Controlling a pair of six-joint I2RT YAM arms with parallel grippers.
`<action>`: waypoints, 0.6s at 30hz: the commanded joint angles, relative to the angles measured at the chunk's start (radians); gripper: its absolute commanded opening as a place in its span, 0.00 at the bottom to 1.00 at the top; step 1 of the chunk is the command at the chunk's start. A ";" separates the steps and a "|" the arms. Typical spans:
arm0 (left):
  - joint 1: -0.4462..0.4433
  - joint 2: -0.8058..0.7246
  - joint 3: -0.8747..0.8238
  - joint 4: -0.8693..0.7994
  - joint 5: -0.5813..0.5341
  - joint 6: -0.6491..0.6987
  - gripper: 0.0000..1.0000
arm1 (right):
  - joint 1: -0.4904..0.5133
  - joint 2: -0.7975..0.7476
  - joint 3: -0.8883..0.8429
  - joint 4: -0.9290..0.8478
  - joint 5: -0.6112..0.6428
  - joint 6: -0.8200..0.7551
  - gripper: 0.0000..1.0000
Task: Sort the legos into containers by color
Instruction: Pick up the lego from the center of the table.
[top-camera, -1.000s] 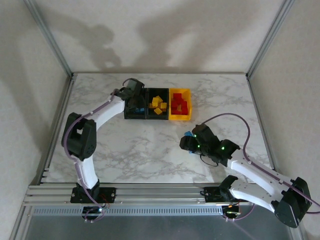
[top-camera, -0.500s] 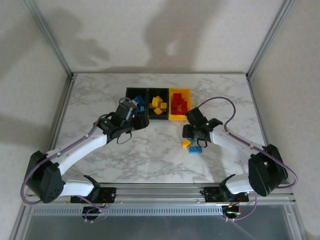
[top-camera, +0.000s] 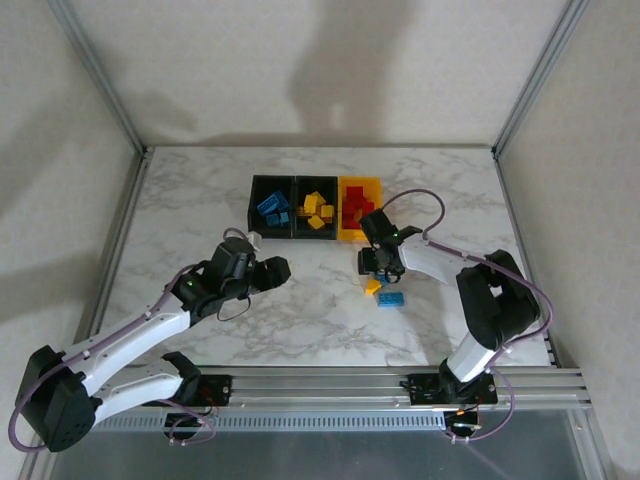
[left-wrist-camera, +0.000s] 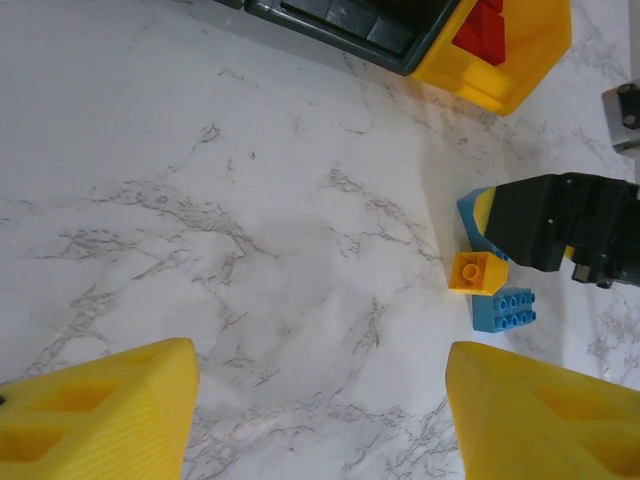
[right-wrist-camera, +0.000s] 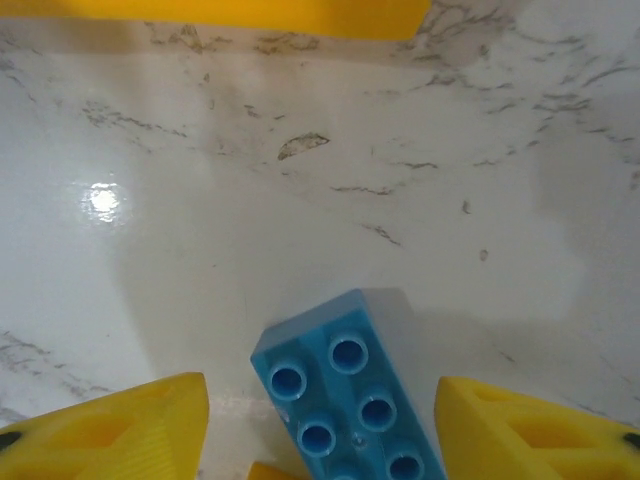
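Withdrawing near-left from the containers (top-camera: 358, 236): left gripper (top-camera: 278, 270), fingers apart, empty | right gripper (top-camera: 374, 264) now straddles blue lego (right-wrist-camera: 345, 395), fingers apart | grab likely next.

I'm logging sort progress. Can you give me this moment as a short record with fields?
bins: left black plastic bin holds blue studded bricks; middle black plastic bin holds yellow studded bricks; yellow-orange plastic bin holds red studded bricks
unsorted: small yellow brick and two blue rectangular bricks close together on white marble table
left gripper: open, empty
right gripper: open, at one of the blue rectangular bricks, not gripping it
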 joint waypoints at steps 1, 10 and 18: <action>-0.007 -0.019 -0.009 0.024 0.026 -0.015 0.66 | -0.007 0.030 0.018 0.013 -0.013 -0.018 0.57; -0.006 -0.029 -0.019 0.053 0.072 -0.005 0.66 | -0.009 0.039 0.030 0.000 0.035 -0.039 0.32; -0.005 -0.044 -0.025 0.050 0.055 -0.020 0.67 | -0.005 -0.006 0.086 -0.043 0.070 -0.046 0.28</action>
